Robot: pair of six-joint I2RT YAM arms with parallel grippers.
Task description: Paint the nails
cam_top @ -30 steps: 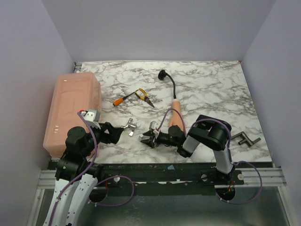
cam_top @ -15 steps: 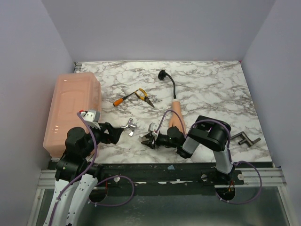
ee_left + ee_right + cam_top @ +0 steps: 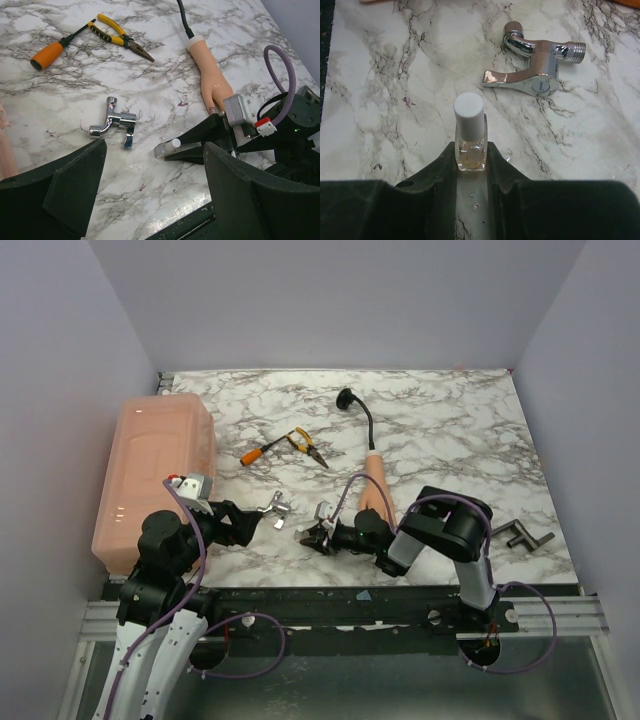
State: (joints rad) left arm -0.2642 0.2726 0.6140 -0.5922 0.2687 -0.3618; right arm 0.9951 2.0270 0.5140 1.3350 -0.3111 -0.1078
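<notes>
The flesh-coloured mannequin hand [image 3: 375, 485] lies on the marble table, fingers toward the arms. It also shows in the left wrist view [image 3: 209, 75], where one dark nail [image 3: 212, 108] shows at a fingertip and the other nails are hidden behind the right arm. My right gripper [image 3: 318, 537] sits low over the table just left of the hand. It is shut on a small clear polish bottle with a white cap [image 3: 470, 135], which also shows in the left wrist view [image 3: 167, 148]. My left gripper [image 3: 250, 522] is open and empty, its wide jaws [image 3: 155, 200] facing the bottle.
A chrome tap fitting [image 3: 277, 510] lies between the grippers, also in the right wrist view [image 3: 535, 75]. An orange-handled screwdriver [image 3: 255, 453] and yellow pliers [image 3: 305, 445] lie further back. A black cable [image 3: 360, 415] runs from the hand's wrist. A translucent pink box [image 3: 155, 470] stands at left, a metal handle [image 3: 525, 537] at right.
</notes>
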